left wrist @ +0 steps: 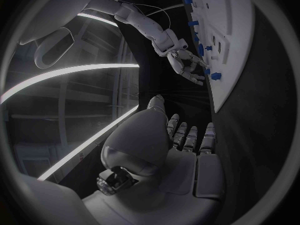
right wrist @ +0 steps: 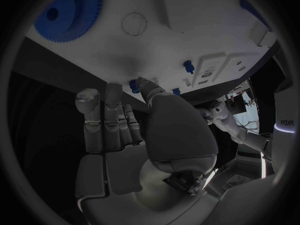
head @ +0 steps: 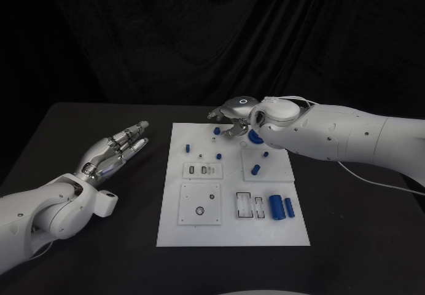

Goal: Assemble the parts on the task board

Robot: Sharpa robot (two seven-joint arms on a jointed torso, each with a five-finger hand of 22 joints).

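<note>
The white task board [head: 232, 227] lies in the middle of the table. Small blue parts stand on it: one near the far edge [head: 217, 131], one at the left [head: 188, 147], others in the middle [head: 255, 169]. Two blue cylinders [head: 282, 207] lie at its right. My right hand [head: 234, 117] is down at the board's far edge with fingers spread and nothing in them. In the right wrist view its thumb tip is beside a small blue part [right wrist: 134, 86]. A blue gear [right wrist: 69, 12] lies on the board, half hidden behind my right wrist [head: 255, 136]. My left hand [head: 110, 153] hovers open left of the board.
Square plates with slots and holes [head: 200, 204] sit on the near half of the board. Black table surface surrounds the board on all sides. My right forearm [head: 354, 138] crosses above the board's far right corner.
</note>
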